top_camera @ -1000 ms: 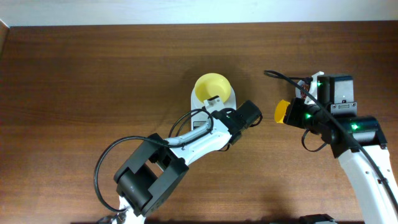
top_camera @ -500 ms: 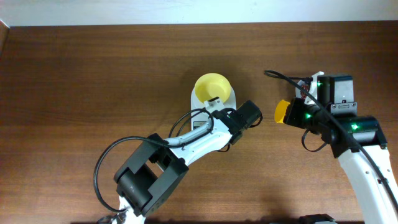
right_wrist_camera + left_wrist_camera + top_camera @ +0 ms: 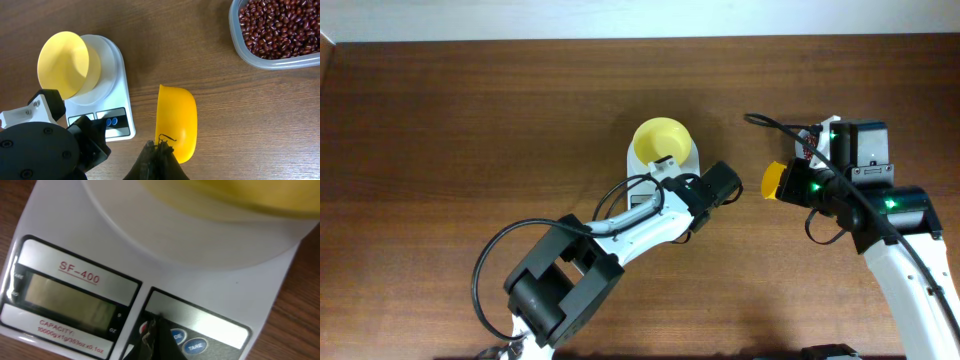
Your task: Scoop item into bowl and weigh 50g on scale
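The pale-yellow bowl [image 3: 660, 139] stands on the white scale [image 3: 692, 157], and no beans show in it. My left gripper [image 3: 155, 330] is shut, its tip on the scale's button panel by the red button; the scale's display [image 3: 70, 296] shows no digits. In the overhead view the left gripper [image 3: 680, 186] covers the scale's front. My right gripper [image 3: 161, 145] is shut on the handle of a bright-yellow scoop [image 3: 176, 122], held right of the scale [image 3: 117, 75], with no beans visible in it. The red-brown beans [image 3: 277, 25] fill a clear container at upper right.
The clear container [image 3: 240, 47] lies under my right arm in the overhead view, so only part of it shows there. The scoop [image 3: 775, 180] hangs between the scale and the right arm. Brown tabletop [image 3: 470, 120] stretches to the left.
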